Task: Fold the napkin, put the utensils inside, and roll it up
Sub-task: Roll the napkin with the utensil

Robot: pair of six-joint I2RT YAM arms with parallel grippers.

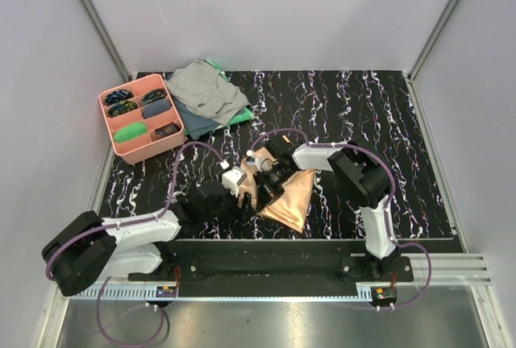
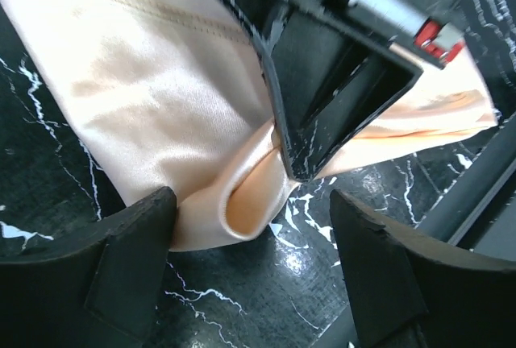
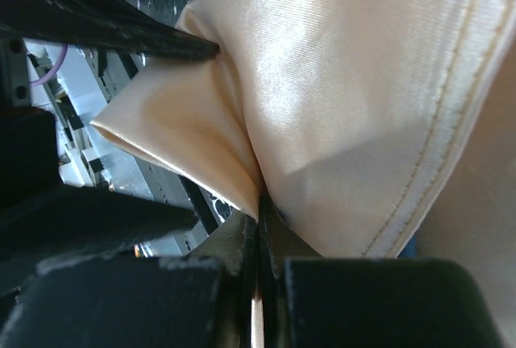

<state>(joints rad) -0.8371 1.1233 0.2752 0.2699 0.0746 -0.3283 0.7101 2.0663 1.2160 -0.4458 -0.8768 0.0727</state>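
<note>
Pinches the folded napkin [image 1: 292,196], lying near the middle of the near edge of the desk [image 1: 379,114], in clenched right fingers [image 3: 260,231] so the layers hold together, with left fingers [image 2: 133,239] released and spread astride its looped corner, seemingly poised to grip.

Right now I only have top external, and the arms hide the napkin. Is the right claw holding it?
Observer: Yes, right claw is shut on a fold of the napkin.
Operator: Left claw?
Observer: Left claw is open, straddling the napkin's folded corner.
Operator: Touching it?
Observer: One finger looks to sit against the cloth edge; the other finger is over bare table.
</note>
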